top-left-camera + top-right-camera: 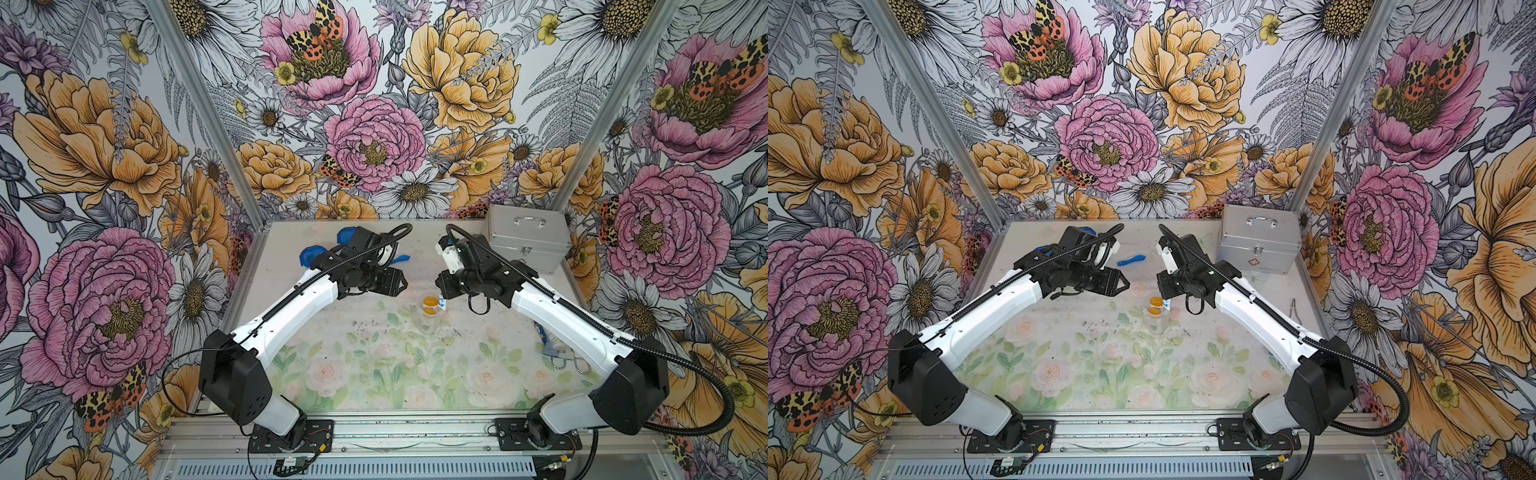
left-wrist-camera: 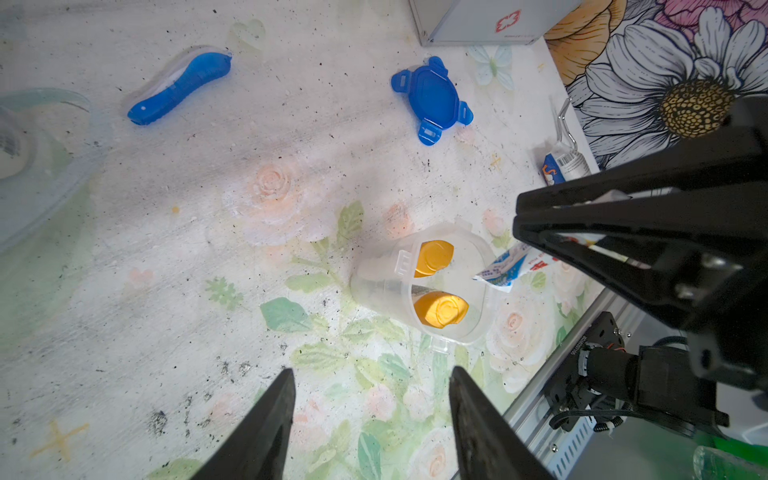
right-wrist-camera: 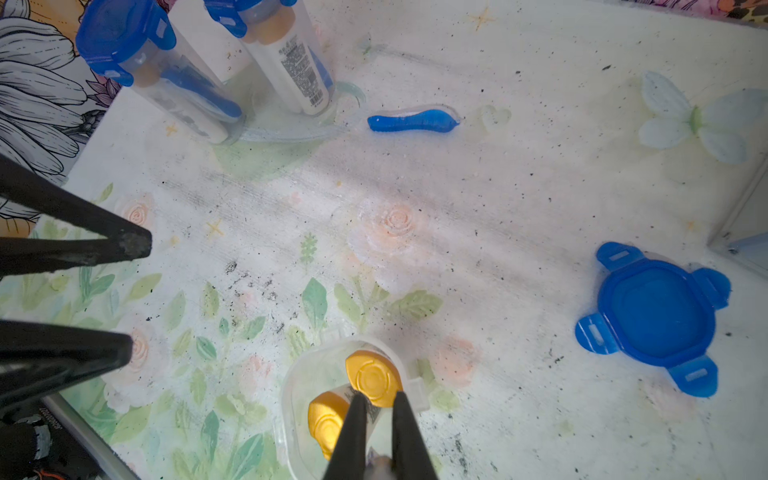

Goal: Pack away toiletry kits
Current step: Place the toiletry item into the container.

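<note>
clock: reading the table [image 1: 374,374] in a top view, 12 is the back wall and 6 is where the arms are bolted down
open cup [image 1: 428,322]: clear plastic, upright, pretty much dead centre of the table, no lid on it
gold-capped bottles [image 2: 440,309]: two white ones standing inside the open cup, side by side, caps up
toothpaste tube [image 2: 505,266]: tiny blue-and-white one, up in the air at the cup's 1 o'clock rim, loose end poking over the mouth; can't tell if it touches the rim
right claw [image 3: 378,397]: squeezed tight on the toothpaste tube, right over the cup
left claw [image 2: 371,374]: jaws spread a good way apart, nothing in them, hovering at about 10 o'clock of the cup and clear of it
toothbrush [image 1: 401,259]: blue, in a clear shell, lying flat at 12 o'clock of the cup, well apart from it
loose lid [image 3: 656,316]: blue, four tabs, flat on the table near a corner of the metal case; the right arm hides it from above
packed cups [image 3: 178,95]: two more clear cups with blue lids clipped on, bottles and blue brushes inside, standing together around 10 to 11 o'clock on the table
metal case [image 1: 528,241]: silver, handle on top, shut, sitting at about 2 o'clock in the back corner
</note>
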`<action>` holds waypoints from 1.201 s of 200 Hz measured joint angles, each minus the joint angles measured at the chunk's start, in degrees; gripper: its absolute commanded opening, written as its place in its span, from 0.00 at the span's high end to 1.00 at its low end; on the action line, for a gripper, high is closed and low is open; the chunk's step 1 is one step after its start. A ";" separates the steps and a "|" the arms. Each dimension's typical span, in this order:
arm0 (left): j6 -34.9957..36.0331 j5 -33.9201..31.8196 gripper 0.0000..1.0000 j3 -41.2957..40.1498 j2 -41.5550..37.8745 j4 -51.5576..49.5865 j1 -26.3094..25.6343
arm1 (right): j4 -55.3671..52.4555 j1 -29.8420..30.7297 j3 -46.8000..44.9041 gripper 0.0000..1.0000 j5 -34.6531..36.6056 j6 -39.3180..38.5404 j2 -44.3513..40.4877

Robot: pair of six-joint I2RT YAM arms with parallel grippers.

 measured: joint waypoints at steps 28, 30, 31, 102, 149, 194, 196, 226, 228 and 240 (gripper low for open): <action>-0.20 -0.02 0.40 0.07 0.07 0.02 0.00 | 0.11 0.02 0.11 1.00 0.22 -0.07 0.68; -0.17 -0.02 0.40 0.11 0.09 0.02 0.00 | 0.17 0.02 0.13 1.00 0.26 -0.13 0.74; -0.17 -0.02 0.40 0.11 0.11 0.02 0.00 | 0.20 0.02 0.13 1.00 0.28 -0.15 0.76; -1.05 -1.33 0.39 3.37 4.92 1.29 0.00 | 1.70 1.01 0.83 1.00 0.37 -0.35 3.91; -1.11 -2.75 0.38 4.79 7.89 1.22 0.00 | 1.73 1.68 0.76 0.86 0.55 0.09 3.91; -0.83 -2.69 0.28 12.46 16.39 1.75 1.79 | 1.70 1.88 0.28 0.69 1.42 0.57 3.91; -1.01 -2.60 0.28 12.83 16.90 1.75 1.99 | 1.70 1.88 0.28 0.69 1.46 0.50 3.91; -0.74 -2.60 0.18 17.75 24.76 1.66 4.00 | 1.73 1.88 -0.20 0.61 2.05 0.81 3.61; -0.63 -2.62 0.18 18.03 25.18 1.57 4.07 | 1.75 1.88 -0.26 0.61 2.08 1.09 3.50; -0.52 -2.89 0.18 20.55 28.33 1.16 4.52 | 1.66 1.88 -0.74 0.55 2.10 1.42 2.62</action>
